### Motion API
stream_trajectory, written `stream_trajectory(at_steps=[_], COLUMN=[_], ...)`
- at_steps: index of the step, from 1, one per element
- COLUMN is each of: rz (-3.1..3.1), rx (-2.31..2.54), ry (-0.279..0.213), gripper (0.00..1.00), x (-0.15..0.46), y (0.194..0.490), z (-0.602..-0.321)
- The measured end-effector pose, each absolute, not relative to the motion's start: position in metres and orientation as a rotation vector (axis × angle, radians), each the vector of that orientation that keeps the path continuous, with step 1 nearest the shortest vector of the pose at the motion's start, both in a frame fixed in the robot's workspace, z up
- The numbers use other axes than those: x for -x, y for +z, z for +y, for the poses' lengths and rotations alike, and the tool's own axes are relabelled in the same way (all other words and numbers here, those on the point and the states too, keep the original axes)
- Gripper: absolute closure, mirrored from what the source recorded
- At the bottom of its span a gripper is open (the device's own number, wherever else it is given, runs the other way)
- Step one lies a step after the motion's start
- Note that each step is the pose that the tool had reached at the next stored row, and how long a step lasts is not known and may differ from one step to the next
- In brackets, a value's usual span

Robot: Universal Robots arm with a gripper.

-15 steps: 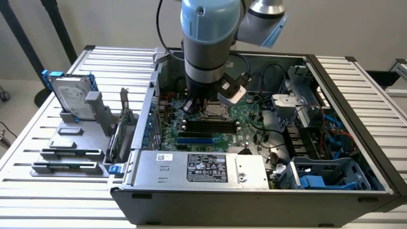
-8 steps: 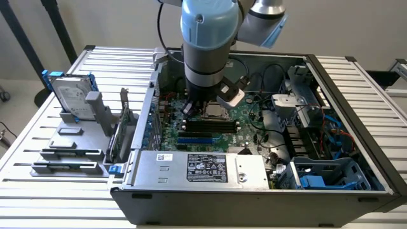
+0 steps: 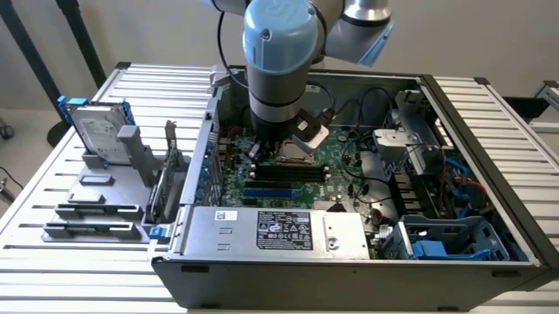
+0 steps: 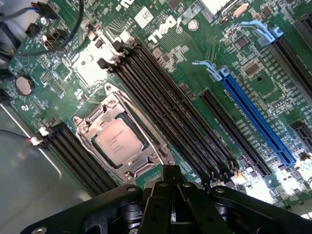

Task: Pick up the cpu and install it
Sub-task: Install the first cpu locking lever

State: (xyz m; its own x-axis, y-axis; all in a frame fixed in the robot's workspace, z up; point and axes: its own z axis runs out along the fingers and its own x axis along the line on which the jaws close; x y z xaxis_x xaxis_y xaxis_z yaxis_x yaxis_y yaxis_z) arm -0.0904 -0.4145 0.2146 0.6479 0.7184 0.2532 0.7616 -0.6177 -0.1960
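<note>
End effector (image 4: 170, 183) status: fully closed, with nothing visible between its black fingers; it hovers just above the motherboard (image 4: 195, 63), near the socket (image 4: 119, 141). The cpu (image 4: 118, 142) lies flat inside the socket's metal frame, its silver top exposed and level as far as the wrist view shows. In the exterior view the arm (image 3: 279, 65) stands upright inside the open case (image 3: 489, 131), directly over the board.

Hazards — judged from this position:
- Seating cannot be confirmed. If the chip sits slightly off its keys, any downward press could bend the socket contacts.
- Closed fingers are close to the memory slots (image 4: 161, 107) beside the socket; sideways drift could strike their latches.
- Loose cables (image 3: 367, 104) run near the arm — a turn of the wrist could snag them.
</note>
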Motion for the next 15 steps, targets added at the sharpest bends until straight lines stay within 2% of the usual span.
stream_trajectory(at_steps=[15], rz=[-1.206], rx=[2.613], ry=[-0.198], gripper=[0.89], x=[0.09], y=[0.201], z=[-0.406])
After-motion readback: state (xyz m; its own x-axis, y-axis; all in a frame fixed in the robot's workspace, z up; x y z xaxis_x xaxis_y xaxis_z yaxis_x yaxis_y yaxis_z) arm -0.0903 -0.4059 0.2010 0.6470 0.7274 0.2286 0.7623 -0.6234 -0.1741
